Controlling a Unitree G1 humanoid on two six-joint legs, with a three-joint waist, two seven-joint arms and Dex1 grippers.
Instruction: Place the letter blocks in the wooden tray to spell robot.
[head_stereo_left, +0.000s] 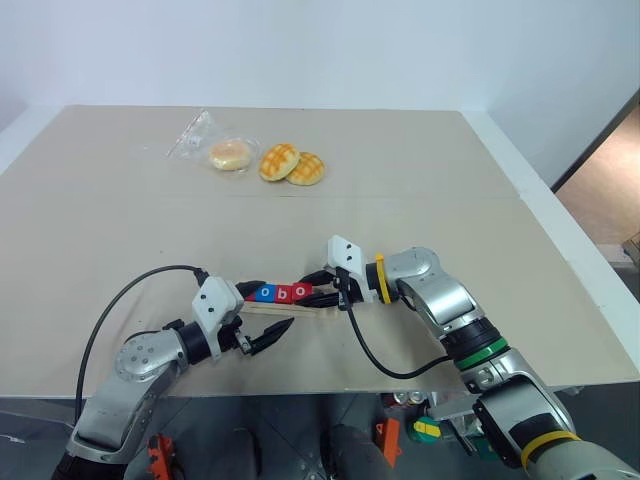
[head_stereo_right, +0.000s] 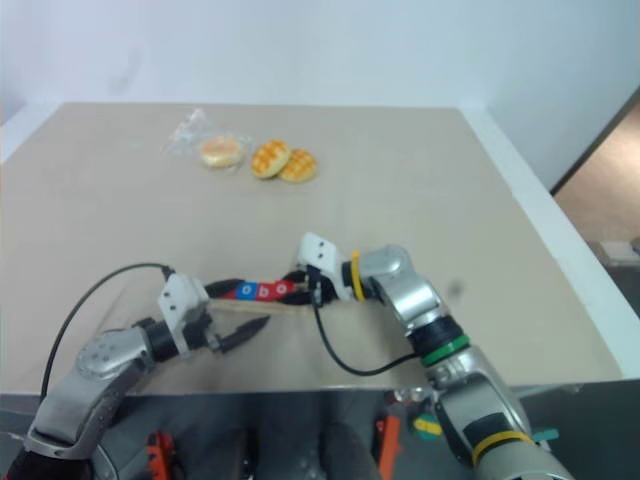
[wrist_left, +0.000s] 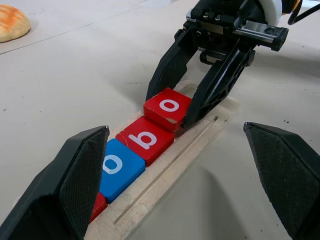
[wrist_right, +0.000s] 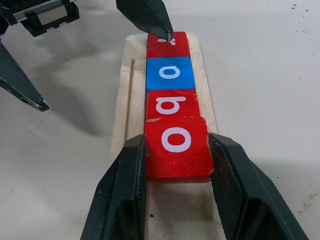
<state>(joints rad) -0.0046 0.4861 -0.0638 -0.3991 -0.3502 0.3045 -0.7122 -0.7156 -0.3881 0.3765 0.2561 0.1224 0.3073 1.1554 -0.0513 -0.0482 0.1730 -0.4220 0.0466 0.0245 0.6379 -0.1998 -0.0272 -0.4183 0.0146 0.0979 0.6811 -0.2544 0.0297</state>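
The wooden tray (wrist_left: 170, 170) lies near the table's front edge. In it sit a red letter block "r" (wrist_right: 167, 46), a blue "o" (wrist_right: 169, 72) and a red "b" (wrist_right: 171, 103) in a row. My right gripper (head_stereo_left: 318, 291) is shut on a red "o" block (wrist_right: 176, 147), held a little tilted right after the "b". One black finger (wrist_right: 125, 185) presses each side of it. My left gripper (head_stereo_left: 268, 310) stands open at the tray's other end, with one fingertip (wrist_right: 165, 30) over the "r".
Two golden buns (head_stereo_left: 292, 164) and a bun in clear wrap (head_stereo_left: 227, 154) lie far back on the table (head_stereo_left: 420, 220). A black cable (head_stereo_left: 375, 360) loops below my right wrist, close to the front edge.
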